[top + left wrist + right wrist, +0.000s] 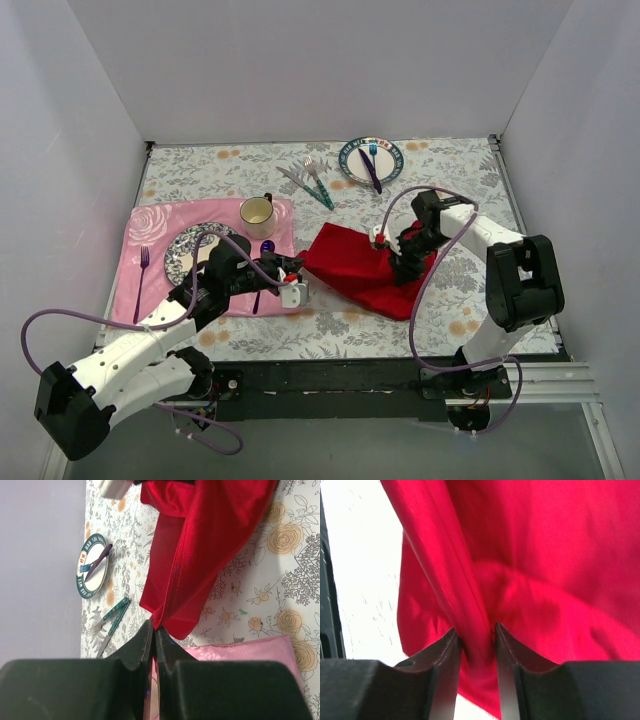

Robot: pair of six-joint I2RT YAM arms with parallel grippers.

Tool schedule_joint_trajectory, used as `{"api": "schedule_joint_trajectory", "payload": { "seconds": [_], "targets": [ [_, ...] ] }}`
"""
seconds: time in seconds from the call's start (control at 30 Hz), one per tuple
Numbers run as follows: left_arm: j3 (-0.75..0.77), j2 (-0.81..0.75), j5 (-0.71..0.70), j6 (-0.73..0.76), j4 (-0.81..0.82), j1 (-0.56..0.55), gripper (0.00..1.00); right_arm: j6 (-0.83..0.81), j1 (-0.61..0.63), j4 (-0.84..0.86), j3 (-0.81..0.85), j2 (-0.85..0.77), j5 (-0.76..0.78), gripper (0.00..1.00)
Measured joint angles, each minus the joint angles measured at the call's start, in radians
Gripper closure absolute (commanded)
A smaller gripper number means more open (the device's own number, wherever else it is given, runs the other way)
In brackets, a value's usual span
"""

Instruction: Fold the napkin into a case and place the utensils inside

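The folding step is in hand, and the case is not yet formed. The red napkin [355, 268] lies rumpled on the floral tabletop [450, 325], just right of the pink placemat [150, 228], and part of it looks lifted off the surface. The left gripper [153, 630] has its jaws clenched on the napkin's left corner; in the left wrist view the cloth runs up and away from the tips. The right gripper [475, 642] is closing its jaws on a gathered ridge of cloth toward the napkin's right side. The utensils [314, 184], a teal-handled fork and knife, lie side by side on the tabletop beyond the napkin, apart from it. With both arms on the cloth, the next move likely calls for drawing it taut between them. One edge would then be carried over to make a clean crease. The soft fabric could bunch or slip from so thin a pinch.
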Motion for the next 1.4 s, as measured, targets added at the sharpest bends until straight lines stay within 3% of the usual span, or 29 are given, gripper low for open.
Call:
{"api": "schedule_joint_trajectory", "payload": {
  "seconds": [0.13,0.27,0.43,0.57,0.67,0.77,0.97,1.07,1.2,1.4],
  "targets": [
    [0.000,-0.002,-0.008,-0.011,0.001,0.000,1.00,-0.036,-0.069,-0.052,0.006,-0.023,0.036,0.74],
    [0.000,-0.006,-0.019,-0.026,0.007,0.000,1.00,-0.060,-0.080,-0.088,0.005,-0.054,0.059,0.99],
    [0.015,0.004,-0.062,-0.095,0.011,-0.001,1.00,-0.012,-0.091,-0.109,0.023,-0.103,0.107,0.99],
    [0.130,0.089,-0.139,-0.276,-0.031,0.006,1.00,0.065,-0.198,-0.158,0.215,-0.105,0.113,0.99],
    [0.330,0.211,-0.136,-0.463,-0.086,0.034,1.00,0.163,-0.294,-0.191,0.490,-0.089,0.062,0.99],
    [0.583,0.338,-0.136,-0.608,-0.117,0.043,1.00,0.285,-0.349,-0.122,0.704,-0.122,0.049,0.99],
    [1.080,0.581,-0.237,-0.733,-0.192,0.058,1.00,0.445,-0.368,0.087,0.767,-0.314,0.213,0.99],
    [1.255,0.668,-0.266,-0.746,-0.217,0.059,1.00,0.481,-0.367,0.194,0.825,-0.358,0.290,0.99],
    [1.294,0.669,-0.262,-0.747,-0.227,0.047,1.00,0.499,-0.356,0.305,0.835,-0.433,0.341,0.99],
    [1.155,0.537,-0.206,-0.728,-0.183,0.030,1.00,0.497,-0.348,0.353,0.750,-0.579,0.325,0.99]
  ]
}}
